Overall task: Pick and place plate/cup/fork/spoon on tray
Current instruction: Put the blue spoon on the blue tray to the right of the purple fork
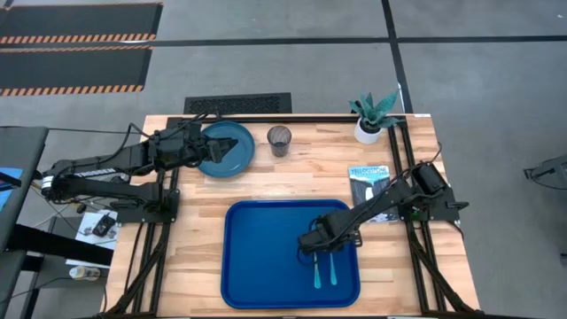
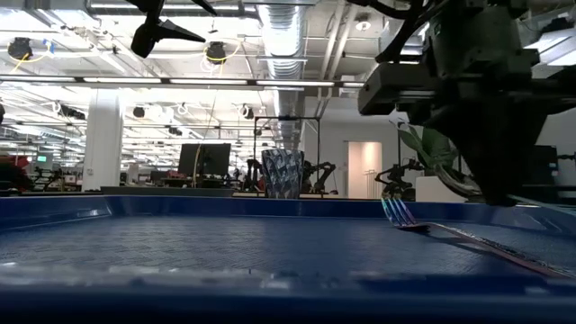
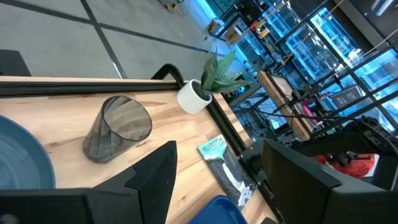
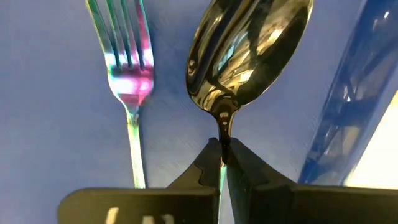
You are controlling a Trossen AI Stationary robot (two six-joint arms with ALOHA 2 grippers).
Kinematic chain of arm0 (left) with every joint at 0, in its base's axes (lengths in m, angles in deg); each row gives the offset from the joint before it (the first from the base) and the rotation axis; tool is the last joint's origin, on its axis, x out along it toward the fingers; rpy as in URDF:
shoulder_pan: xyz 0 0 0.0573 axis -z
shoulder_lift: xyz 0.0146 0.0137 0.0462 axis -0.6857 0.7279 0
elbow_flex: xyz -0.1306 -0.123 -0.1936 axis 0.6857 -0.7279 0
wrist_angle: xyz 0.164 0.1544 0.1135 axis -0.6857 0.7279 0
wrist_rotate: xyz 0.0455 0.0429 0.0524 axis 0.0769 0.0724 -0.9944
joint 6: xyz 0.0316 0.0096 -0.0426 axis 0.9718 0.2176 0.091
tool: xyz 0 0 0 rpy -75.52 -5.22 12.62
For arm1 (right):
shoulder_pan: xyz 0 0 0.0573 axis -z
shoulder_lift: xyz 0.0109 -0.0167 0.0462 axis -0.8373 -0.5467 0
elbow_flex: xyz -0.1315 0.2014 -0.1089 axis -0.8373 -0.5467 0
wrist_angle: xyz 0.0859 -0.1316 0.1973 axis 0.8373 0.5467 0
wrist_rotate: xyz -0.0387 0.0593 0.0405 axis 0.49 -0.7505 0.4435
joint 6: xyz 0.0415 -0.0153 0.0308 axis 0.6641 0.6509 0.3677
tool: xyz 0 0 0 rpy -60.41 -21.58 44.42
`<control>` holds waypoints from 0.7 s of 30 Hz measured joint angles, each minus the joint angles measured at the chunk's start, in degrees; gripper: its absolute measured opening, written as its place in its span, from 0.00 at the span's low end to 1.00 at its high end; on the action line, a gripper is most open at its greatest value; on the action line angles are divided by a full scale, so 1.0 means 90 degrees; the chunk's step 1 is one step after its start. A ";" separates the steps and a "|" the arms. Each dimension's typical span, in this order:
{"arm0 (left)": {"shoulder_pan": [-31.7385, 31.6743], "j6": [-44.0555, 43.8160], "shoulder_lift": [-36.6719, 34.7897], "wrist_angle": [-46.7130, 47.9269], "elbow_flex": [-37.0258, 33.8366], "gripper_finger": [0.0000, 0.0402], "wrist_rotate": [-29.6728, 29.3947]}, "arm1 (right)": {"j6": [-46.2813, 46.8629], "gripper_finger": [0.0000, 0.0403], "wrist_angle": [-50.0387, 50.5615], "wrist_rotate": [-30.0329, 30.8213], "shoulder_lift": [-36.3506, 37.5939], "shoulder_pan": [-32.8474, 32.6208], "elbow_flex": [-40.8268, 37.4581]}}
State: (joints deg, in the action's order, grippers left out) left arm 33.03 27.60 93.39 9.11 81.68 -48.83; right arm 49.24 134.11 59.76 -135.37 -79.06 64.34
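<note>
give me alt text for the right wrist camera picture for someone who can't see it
The right gripper is shut on the neck of the spoon, whose shiny silver bowl fills the upper middle of the picture. The fork lies beside it, apart, on the blue tray, whose raised edge shows past the spoon.

Bare tray (image 1: 257, 257) floor left of fork (image 1: 316, 268)

Bright blue tray (image 1: 266, 257) on pale wood-striped surface (image 1: 301, 182). Teal-blue plate (image 1: 232, 152). Greyish clear cup (image 1: 280, 139). Silver spoon (image 4: 249, 50) and fork (image 4: 127, 68), light blue handles. White pot with green plant (image 1: 370, 120). Dark right pincer (image 4: 222, 163).
</note>
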 joint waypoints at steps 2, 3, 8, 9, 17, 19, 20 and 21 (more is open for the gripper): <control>0.0000 0.0000 0.0000 -0.0002 0.0000 0.55 0.0000 | 0.0004 0.07 -0.0016 -0.0001 0.0000 0.0000 -0.0002; 0.0000 0.0000 0.0000 0.0000 0.0000 0.55 0.0000 | 0.0006 0.07 -0.0016 -0.0001 0.0000 0.0000 -0.0002; 0.0000 0.0000 0.0000 0.0000 0.0000 0.55 0.0000 | 0.0134 0.07 -0.0054 0.0003 -0.0016 -0.0085 -0.0002; 0.0000 0.0000 0.0000 0.0000 0.0000 0.55 0.0000 | 0.0161 0.07 -0.0078 -0.0006 -0.0063 -0.0104 -0.0002; 0.0000 0.0000 0.0000 0.0000 0.0000 0.55 -0.0005 | 0.0243 0.07 -0.0129 0.0008 -0.0096 -0.0154 -0.0007; 0.0000 -0.0002 0.0002 0.0000 0.0000 0.55 -0.0005 | 0.0242 0.08 -0.0077 0.0004 -0.0093 -0.0118 -0.0007; 0.0000 -0.0002 0.0002 0.0000 0.0000 0.55 -0.0005 | 0.0242 0.08 -0.0088 0.0004 -0.0095 -0.0116 -0.0007; 0.0000 -0.0002 0.0000 0.0000 0.0000 0.55 -0.0005 | 0.0242 0.08 -0.0109 0.0007 -0.0095 -0.0118 -0.0007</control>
State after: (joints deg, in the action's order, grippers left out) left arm 33.03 27.58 93.39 9.11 81.68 -48.88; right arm 51.42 133.13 59.82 -136.22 -80.12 64.28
